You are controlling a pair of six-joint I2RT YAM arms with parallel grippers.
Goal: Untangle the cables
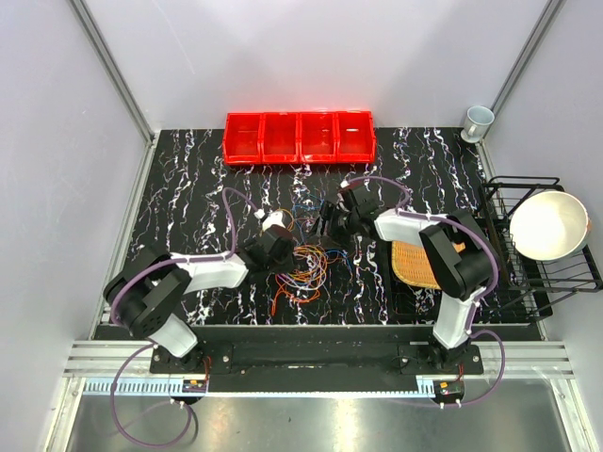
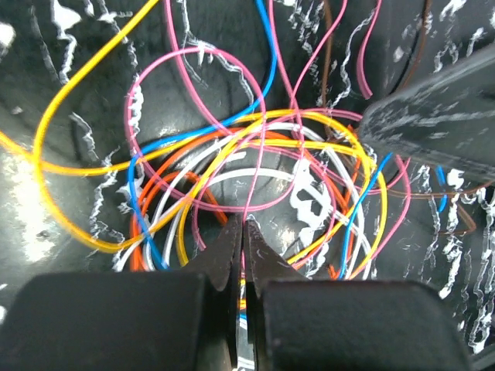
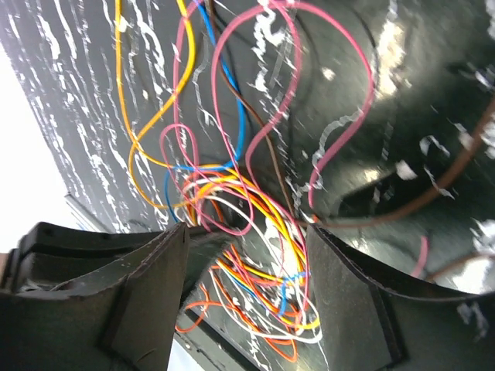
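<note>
Step in hand, as judged: drawing one wire out of the knot. The cables [image 1: 306, 266] lie in a dense tangle at mid-frame of the top view, between both wrists. The left gripper [image 2: 244, 232] is closed, apparently pinching a pink strand [image 2: 261, 154] at lower centre of its view. The right gripper [image 3: 247, 239] stands spread wide, holding nothing, with the knot between its fingers. Next move calls for the right to clamp the bundle while the left pulls slowly away.

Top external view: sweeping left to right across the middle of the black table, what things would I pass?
Left pincer → tangled cables → woven mat → black wire rack holding the white bowl.
</note>
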